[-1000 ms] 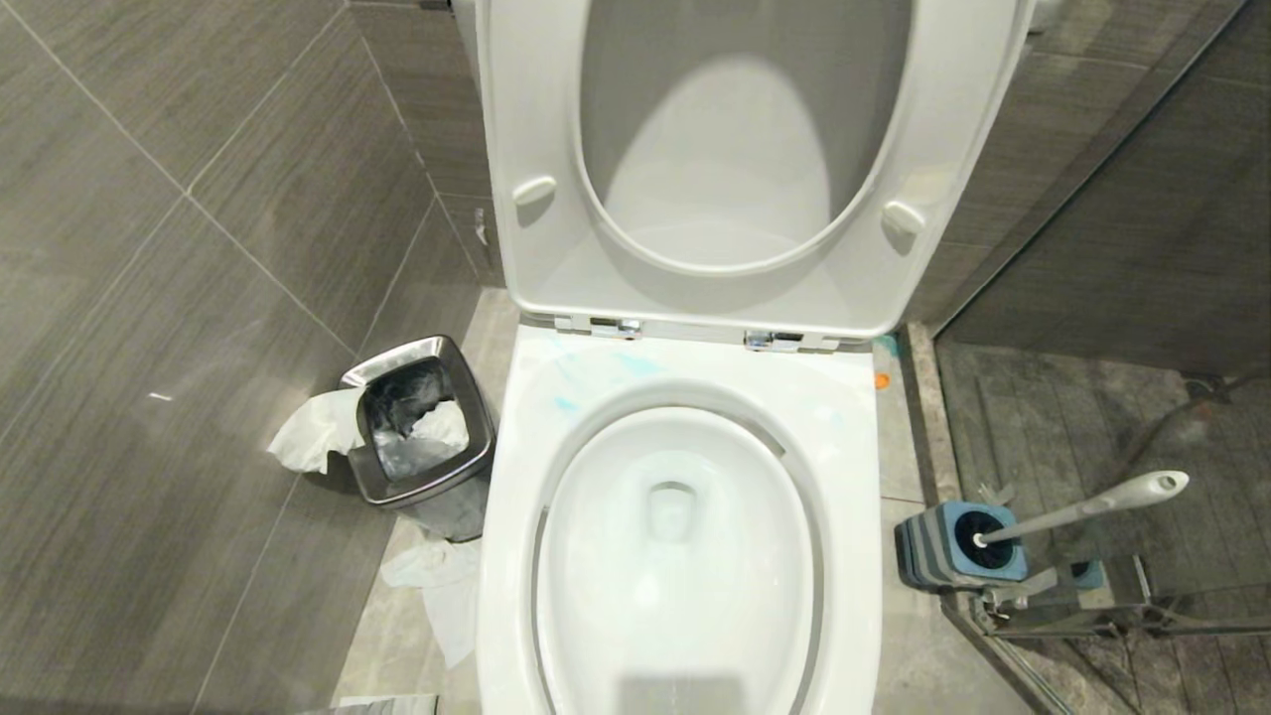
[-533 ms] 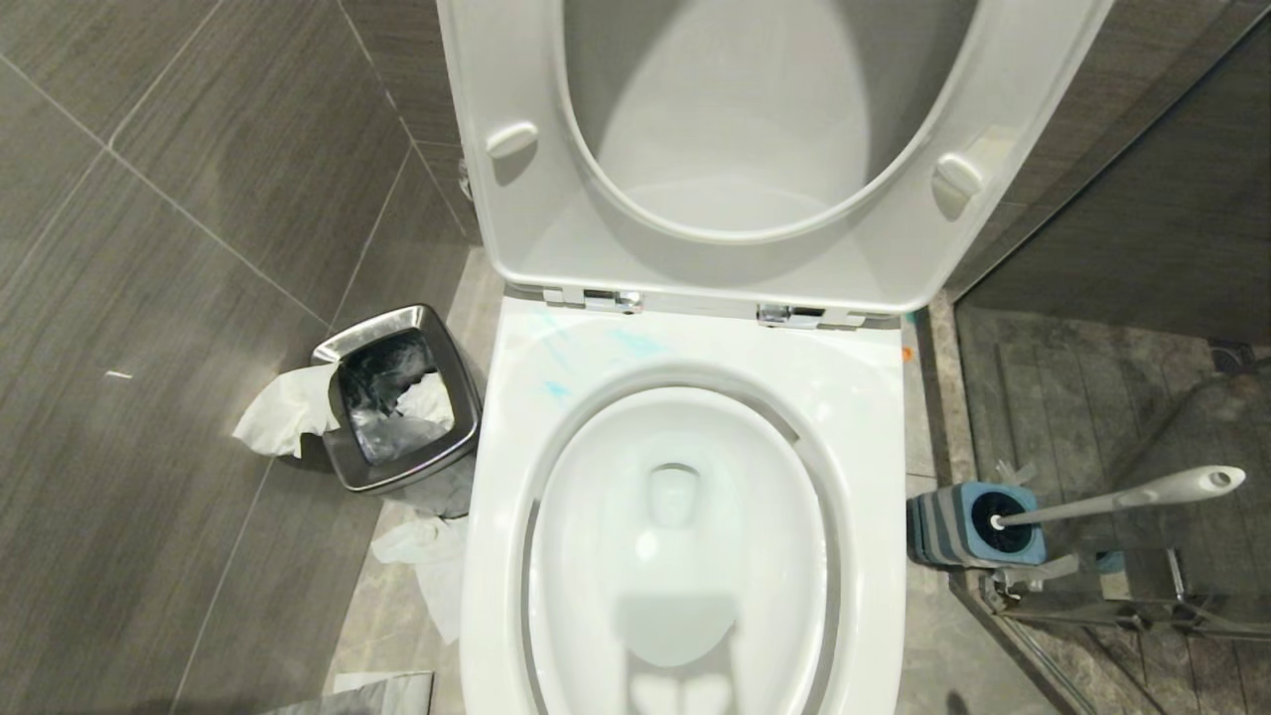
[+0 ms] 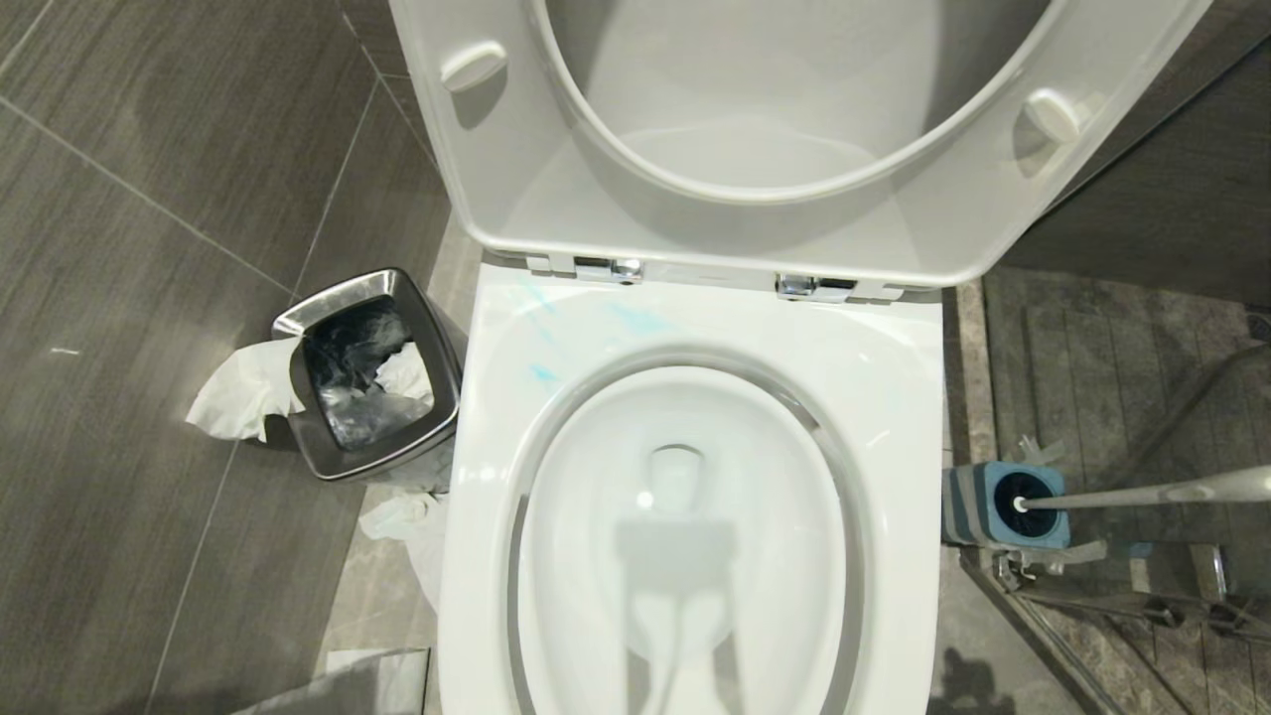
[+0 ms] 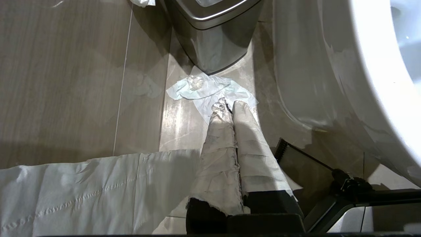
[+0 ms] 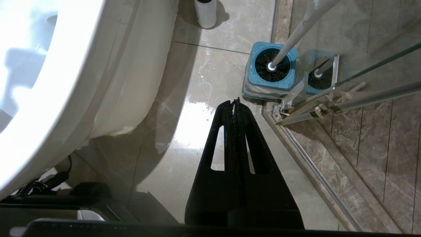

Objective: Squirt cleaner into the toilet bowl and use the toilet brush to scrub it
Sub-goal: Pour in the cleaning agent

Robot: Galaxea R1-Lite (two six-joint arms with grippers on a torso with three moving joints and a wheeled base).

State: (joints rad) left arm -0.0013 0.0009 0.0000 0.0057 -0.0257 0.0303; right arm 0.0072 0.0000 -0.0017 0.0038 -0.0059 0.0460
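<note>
Glossy white ceramic toilet bowl (image 3: 904, 397) open, turquoise-blue cleaner (image 3: 541, 372) streaking its rim.
Long white-grey toilet brush (image 5: 289, 42) stands in its blue-topped holder (image 5: 255, 84); left gripper (image 4: 225, 105) and right gripper (image 5: 235, 102) hang with jaws closed, empty.

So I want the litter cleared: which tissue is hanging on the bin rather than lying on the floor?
The white tissue draped over the steel bin's rim, on its side away from the toilet.

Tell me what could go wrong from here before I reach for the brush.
The toilet brush leans against the glass shower door; pulling it out could knock the glass or tip its holder. The right gripper is shut and must open first. The left gripper hangs shut over tissue on the floor, which may snag.
</note>
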